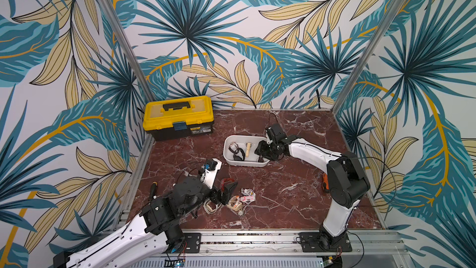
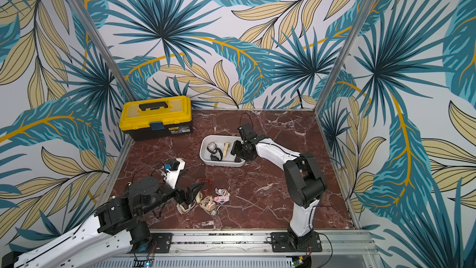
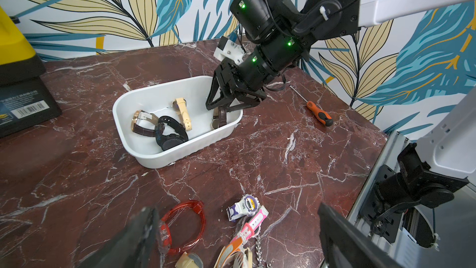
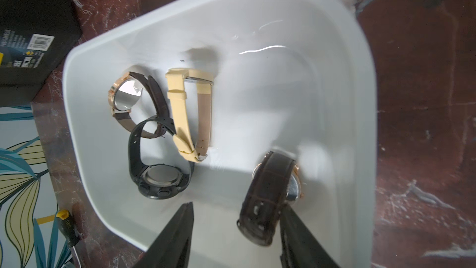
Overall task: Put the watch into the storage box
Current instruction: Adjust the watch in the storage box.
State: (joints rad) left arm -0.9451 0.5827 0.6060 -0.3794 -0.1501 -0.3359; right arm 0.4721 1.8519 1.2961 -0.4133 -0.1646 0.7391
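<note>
At the far left of the table (image 1: 283, 202) stands a yellow-lidded toolbox (image 1: 177, 117), and a yellow-handled screwdriver (image 1: 153, 189) lies at the table's left edge. The left pincer (image 1: 224, 191) hangs high over the front left of the table, its fingers (image 3: 144, 230) spread wide and holding nothing. Loose watches lie in a heap under it and just to its right: a red one (image 3: 180, 225), a purple one (image 3: 244, 206), a pink one (image 3: 253, 224) and beige ones (image 1: 210, 206).

The box (image 1: 244, 163) sits mid-table, well apart from the heap. From left to right it holds a gold-cased watch (image 4: 126, 99), a black watch (image 4: 159, 179) overlapping that one's strap, and a cream watch (image 4: 180, 114). At its right end the brown watch (image 4: 268, 194) rests inside on the floor.

The right pincer (image 4: 237, 204) reaches down into that end. Its fingers are apart. The brown watch sits just beside one finger, with a clear gap to the other, so it is not pinched.

An orange screwdriver (image 3: 319, 113) lies on the table to the right of the box.
</note>
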